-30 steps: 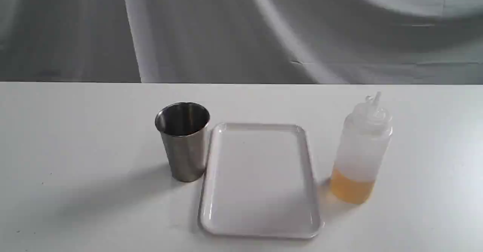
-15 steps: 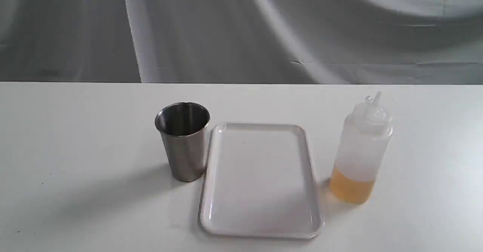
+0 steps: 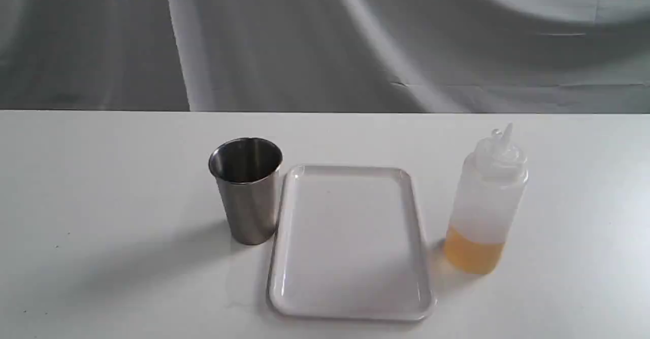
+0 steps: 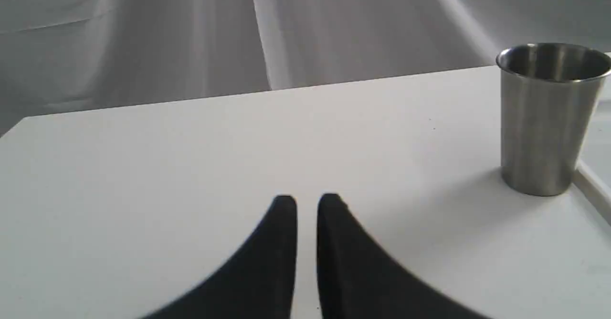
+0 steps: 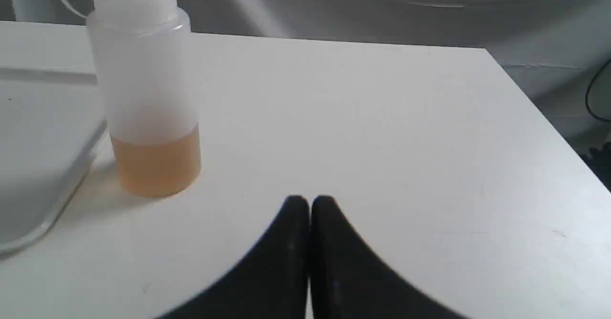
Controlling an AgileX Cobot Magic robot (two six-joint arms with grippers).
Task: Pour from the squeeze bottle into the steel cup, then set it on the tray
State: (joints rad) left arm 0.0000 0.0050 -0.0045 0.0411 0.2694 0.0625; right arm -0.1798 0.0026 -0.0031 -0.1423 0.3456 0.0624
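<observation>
The squeeze bottle (image 3: 486,202) stands upright on the white table, right of the tray, with amber liquid in its bottom third; the right wrist view shows the bottle (image 5: 143,90) too. The steel cup (image 3: 247,189) stands upright against the tray's left rim, and the cup (image 4: 549,118) appears in the left wrist view. The white tray (image 3: 350,306) lies flat between them with nothing on it. Neither gripper shows in the exterior view. My left gripper (image 4: 307,202) holds nothing, its black fingers nearly together, well short of the cup. My right gripper (image 5: 310,202) is shut and holds nothing, short of the bottle.
A grey draped cloth (image 3: 325,39) hangs behind the table's far edge. The table's right edge and corner (image 5: 487,49) lie far to the bottle's right. A tray rim (image 5: 43,223) lies beside the bottle.
</observation>
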